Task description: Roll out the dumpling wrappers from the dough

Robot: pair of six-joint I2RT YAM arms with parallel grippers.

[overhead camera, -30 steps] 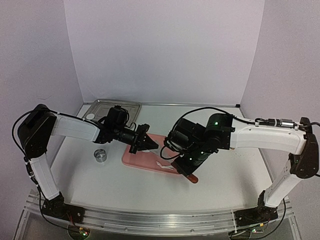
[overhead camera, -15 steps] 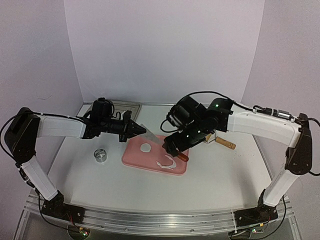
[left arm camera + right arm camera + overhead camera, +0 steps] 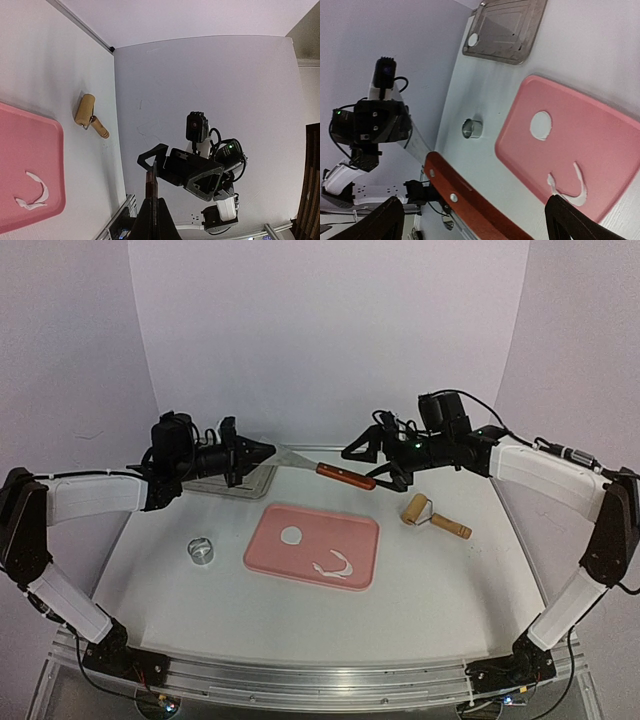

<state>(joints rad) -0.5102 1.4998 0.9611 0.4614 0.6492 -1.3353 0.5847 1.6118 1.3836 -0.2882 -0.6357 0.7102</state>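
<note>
One round white dumpling wrapper point(image 3: 291, 535) lies on the pink board point(image 3: 350, 535), with a curved scrap strip point(image 3: 335, 567) near it. Above the board's far edge, a spatula with a metal blade point(image 3: 296, 456) and a red-brown handle point(image 3: 345, 476) hangs in the air. My left gripper point(image 3: 266, 451) is shut on the blade, seen edge-on in the left wrist view point(image 3: 154, 212). My right gripper point(image 3: 370, 462) stands wide open around the handle point(image 3: 465, 200), its fingers point(image 3: 387, 220) apart from the wood. In the right wrist view, the wrapper point(image 3: 540, 124) and scrap point(image 3: 570, 187) show below.
A small metal ring cutter point(image 3: 202, 552) stands left of the board. A wooden rolling pin point(image 3: 432, 516) lies to the board's right. A metal tray point(image 3: 505, 30) at the back left holds another white disc point(image 3: 473, 39); my left arm hides most of it from above.
The spatula rose from the board into the air. My right gripper opened and let go of the handle. Both arms lifted and drew back toward the rear.
</note>
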